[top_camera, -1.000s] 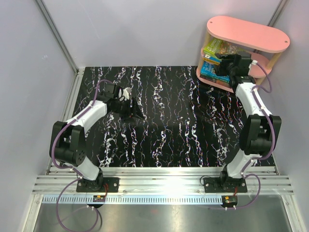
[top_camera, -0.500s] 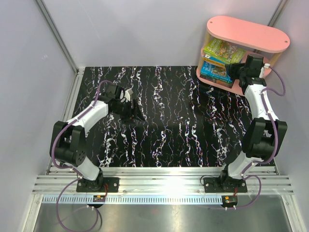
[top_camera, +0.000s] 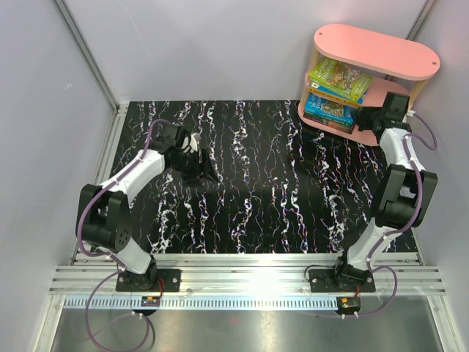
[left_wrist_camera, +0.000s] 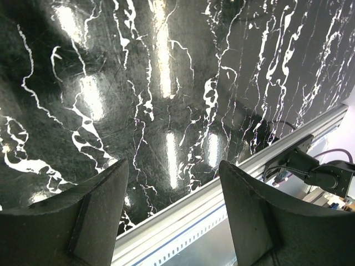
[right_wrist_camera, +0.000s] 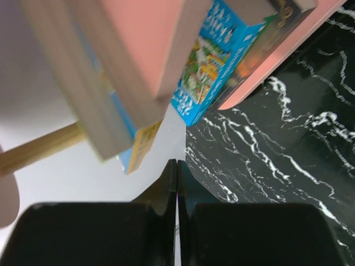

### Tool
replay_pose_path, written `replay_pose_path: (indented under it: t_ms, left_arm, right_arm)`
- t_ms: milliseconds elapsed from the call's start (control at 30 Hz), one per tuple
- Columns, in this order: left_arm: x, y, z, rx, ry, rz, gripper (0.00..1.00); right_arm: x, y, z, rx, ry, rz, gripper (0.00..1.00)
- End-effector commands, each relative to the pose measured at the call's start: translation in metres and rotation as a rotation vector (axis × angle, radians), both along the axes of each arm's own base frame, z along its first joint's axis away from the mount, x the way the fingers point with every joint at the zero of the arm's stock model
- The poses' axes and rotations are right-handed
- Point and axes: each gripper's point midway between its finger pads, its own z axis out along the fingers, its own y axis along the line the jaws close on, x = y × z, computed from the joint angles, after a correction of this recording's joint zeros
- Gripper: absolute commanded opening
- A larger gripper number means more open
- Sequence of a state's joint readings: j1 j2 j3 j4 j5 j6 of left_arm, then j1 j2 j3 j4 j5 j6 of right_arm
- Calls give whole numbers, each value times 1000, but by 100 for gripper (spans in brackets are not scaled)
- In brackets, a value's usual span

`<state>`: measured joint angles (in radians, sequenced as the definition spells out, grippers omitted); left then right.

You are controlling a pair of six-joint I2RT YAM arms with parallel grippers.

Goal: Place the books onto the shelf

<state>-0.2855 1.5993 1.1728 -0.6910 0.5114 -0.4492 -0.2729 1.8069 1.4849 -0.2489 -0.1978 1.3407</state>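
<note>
The pink shelf (top_camera: 374, 48) stands at the back right corner. A yellow-green book (top_camera: 335, 77) lies on its middle board and a blue book (top_camera: 327, 110) on the bottom board. My right gripper (top_camera: 368, 117) sits just right of them beside the shelf, shut on nothing. In the right wrist view its fingers (right_wrist_camera: 176, 163) are pressed together below a pink shelf board (right_wrist_camera: 141, 39), with a blue book (right_wrist_camera: 213, 61) and the yellow edge of another book (right_wrist_camera: 140, 145) close above. My left gripper (top_camera: 204, 172) hovers open over the table's left half, and its jaws (left_wrist_camera: 172, 183) hold nothing.
The black marble-patterned table (top_camera: 256, 183) runs from the arms to the shelf. An aluminium rail (top_camera: 249, 275) lines the near edge, also visible between the left fingers (left_wrist_camera: 222, 202). A light wooden shelf post (right_wrist_camera: 39, 147) is near the right gripper. Grey walls enclose the sides.
My right gripper has shut and drawn back to the right, away from the books, which stay on the shelf. The left arm has barely moved.
</note>
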Motion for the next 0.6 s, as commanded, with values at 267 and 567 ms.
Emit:
replay_pose_path:
  t_ms: [267, 567]
  left_arm:
    - [7, 4, 13, 20, -15, 87, 69]
    - [2, 6, 12, 19, -2, 127, 69]
  right_arm:
    - [28, -16, 3, 58, -90, 45, 0]
    - [44, -24, 14, 105, -186, 70, 0]
